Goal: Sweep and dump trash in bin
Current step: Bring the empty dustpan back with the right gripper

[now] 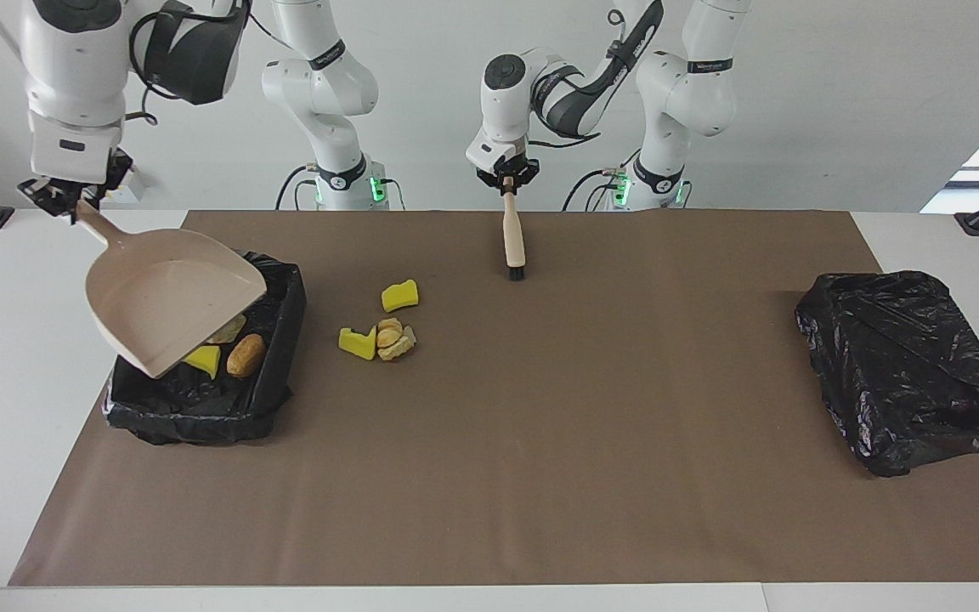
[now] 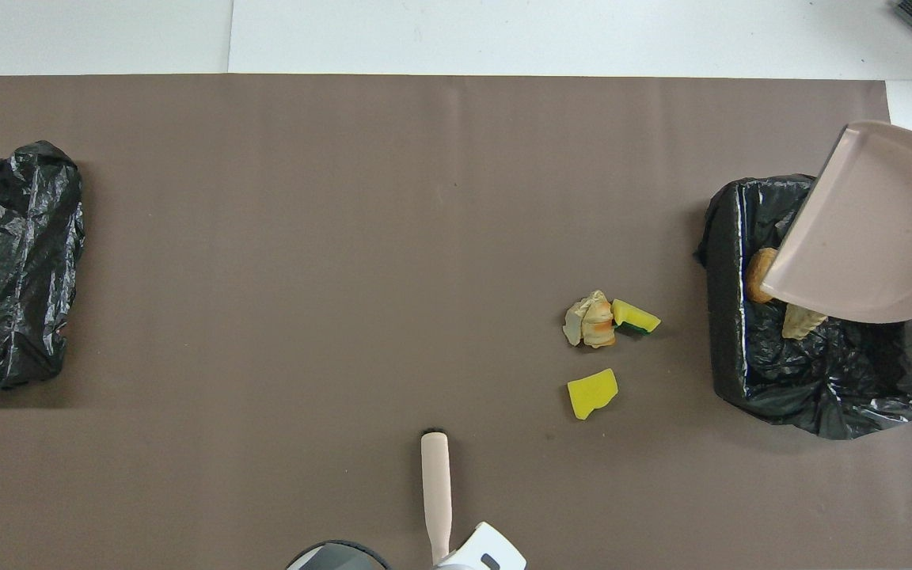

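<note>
My right gripper (image 1: pixel 73 202) is shut on the handle of the beige dustpan (image 1: pixel 168 306), which it holds tilted over the black-lined bin (image 1: pixel 200 412) at the right arm's end of the table. The pan looks empty. In the bin lie a yellow piece (image 1: pixel 203 359), a brown lump (image 1: pixel 246 354) and a tan piece (image 1: pixel 229 330). On the mat beside the bin lie two yellow chunks (image 1: pixel 400 295) (image 1: pixel 357 342) and a tan lump cluster (image 1: pixel 394 338). My left gripper (image 1: pixel 506 176) is shut on the beige brush (image 1: pixel 512 242), which hangs bristles down to the mat.
A second black bag-covered bin (image 1: pixel 906 365) stands at the left arm's end of the table. A brown mat (image 1: pixel 540 442) covers most of the white table. In the overhead view the dustpan (image 2: pixel 868 229) covers part of the bin (image 2: pixel 820 404).
</note>
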